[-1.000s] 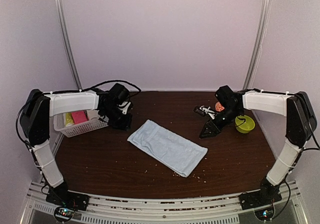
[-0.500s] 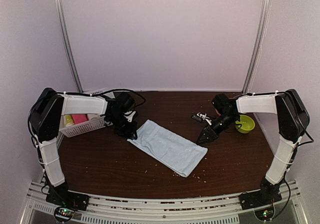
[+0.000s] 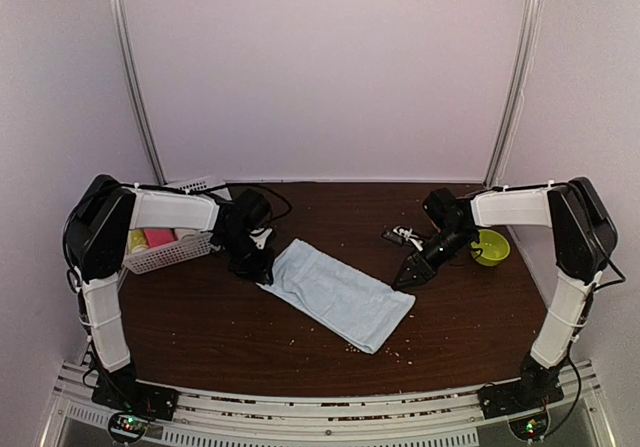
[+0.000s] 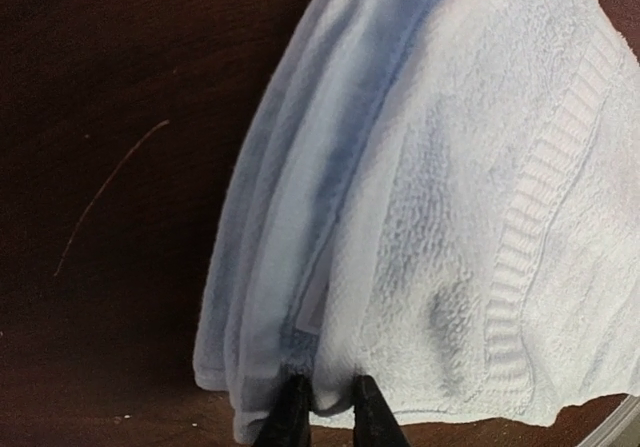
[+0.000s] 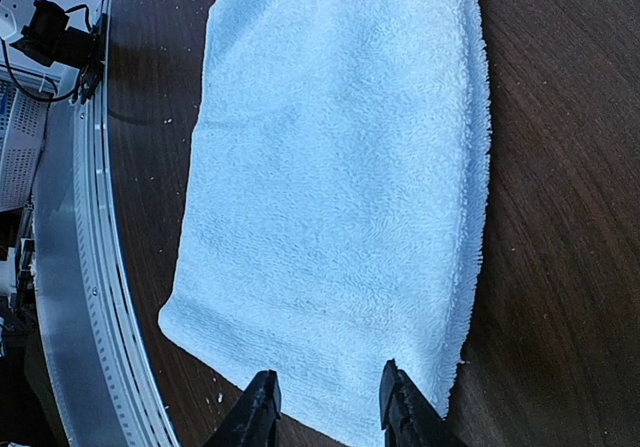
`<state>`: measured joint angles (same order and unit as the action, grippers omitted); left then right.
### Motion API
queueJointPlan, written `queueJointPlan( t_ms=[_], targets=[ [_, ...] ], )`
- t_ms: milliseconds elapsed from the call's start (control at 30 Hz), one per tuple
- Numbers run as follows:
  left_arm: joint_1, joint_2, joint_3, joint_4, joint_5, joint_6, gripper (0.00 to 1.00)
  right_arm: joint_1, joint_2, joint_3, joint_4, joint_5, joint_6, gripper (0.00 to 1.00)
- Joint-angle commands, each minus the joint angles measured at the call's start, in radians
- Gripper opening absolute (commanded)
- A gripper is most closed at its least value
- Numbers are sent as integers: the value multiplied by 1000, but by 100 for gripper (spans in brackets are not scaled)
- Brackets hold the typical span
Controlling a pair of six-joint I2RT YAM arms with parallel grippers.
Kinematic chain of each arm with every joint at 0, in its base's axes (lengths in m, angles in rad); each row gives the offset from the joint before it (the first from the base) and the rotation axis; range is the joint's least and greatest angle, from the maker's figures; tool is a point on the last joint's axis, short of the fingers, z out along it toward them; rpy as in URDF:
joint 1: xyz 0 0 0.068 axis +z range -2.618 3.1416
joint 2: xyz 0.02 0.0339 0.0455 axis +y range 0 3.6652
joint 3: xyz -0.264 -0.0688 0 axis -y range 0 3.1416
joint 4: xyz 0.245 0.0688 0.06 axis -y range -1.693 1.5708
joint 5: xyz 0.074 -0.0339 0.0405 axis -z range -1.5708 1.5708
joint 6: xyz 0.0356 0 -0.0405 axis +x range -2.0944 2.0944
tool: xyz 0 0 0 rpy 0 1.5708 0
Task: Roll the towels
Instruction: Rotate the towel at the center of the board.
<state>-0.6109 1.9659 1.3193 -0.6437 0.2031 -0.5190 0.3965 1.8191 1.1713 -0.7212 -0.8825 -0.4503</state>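
- Soft, even light fills the top view, which looks a bit fuzzy.
- The pale blue towel looks very bright up close, with dark shadows in its folds.

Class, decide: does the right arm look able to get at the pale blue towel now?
Probably yes: the right hand is open at one end of the pale blue towel, nothing between them.

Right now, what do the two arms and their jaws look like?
Left arm and right arm match: white boxy link covers, black joint housings, black wrists. Black cables run along both, one arching behind the left wrist. Their jaws are slim, black and tapered. Black bases sit on a silver metal rail.
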Motion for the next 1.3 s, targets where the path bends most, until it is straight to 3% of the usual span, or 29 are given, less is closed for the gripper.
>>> queueJointPlan(
  t_ms=[0, 133, 500, 700, 833, 1000, 1067, 1167, 1267],
  targets=[
    [-8, 18, 39, 30, 41, 6, 12, 2, 17, -2, -1, -4, -21, 35],
    [-8, 3, 48, 28, 25, 8, 0, 2, 19, -4, 1, -1, -19, 35],
    [-2, -45, 123, -186, -218, 27, 0, 2, 3, -34, 41, 53, 11, 35],
    [0, 15, 158, -231, -229, 41, 0, 2, -13, -27, 36, 56, 10, 35],
    [-22, -20, 188, -269, -292, 24, 19, 2, -47, -38, 80, 177, 53, 35],
    [-56, -95, 169, -275, -284, 1, 26, 3, -43, -52, 27, 254, -29, 36],
    [-76, -101, 139, -258, -251, 3, 22, 2, -46, -58, 14, 285, -58, 37],
    [-111, -80, 90, -218, -176, -1, 5, 2, -48, -71, -12, 319, -103, 37],
    [-155, -62, 30, -101, -93, -16, 0, 4, -36, -80, -64, 316, -152, 38]
  ],
)
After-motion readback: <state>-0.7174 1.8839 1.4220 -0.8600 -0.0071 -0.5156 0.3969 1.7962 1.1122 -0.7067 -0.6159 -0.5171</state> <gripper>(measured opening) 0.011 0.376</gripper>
